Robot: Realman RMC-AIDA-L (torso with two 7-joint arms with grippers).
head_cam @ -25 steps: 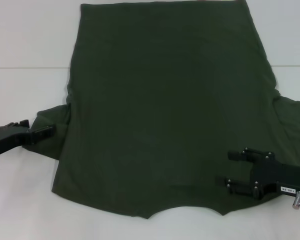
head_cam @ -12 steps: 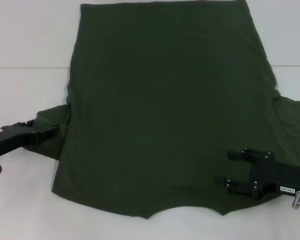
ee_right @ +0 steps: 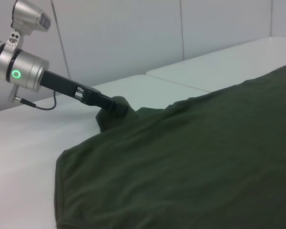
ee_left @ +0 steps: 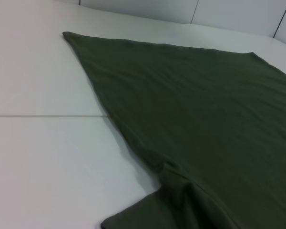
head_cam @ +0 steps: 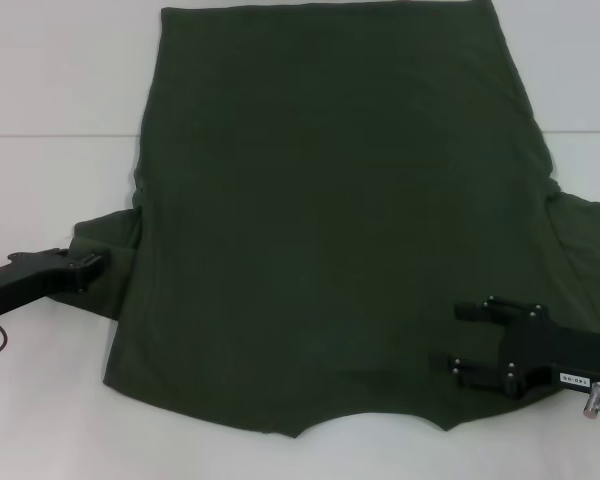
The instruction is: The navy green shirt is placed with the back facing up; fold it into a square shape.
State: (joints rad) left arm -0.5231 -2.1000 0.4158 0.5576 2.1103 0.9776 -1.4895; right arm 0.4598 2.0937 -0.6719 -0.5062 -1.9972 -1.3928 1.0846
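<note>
Left gripper (head_cam: 92,263) fingers pinch the left sleeve edge of the navy green shirt (head_cam: 340,200), which lies flat across the white table (head_cam: 50,80). Right gripper (head_cam: 470,340) rests on the near right shoulder, fingers spread. Risk: thin pinch slips during the fold, sleeve drops, fabric bunches.
</note>
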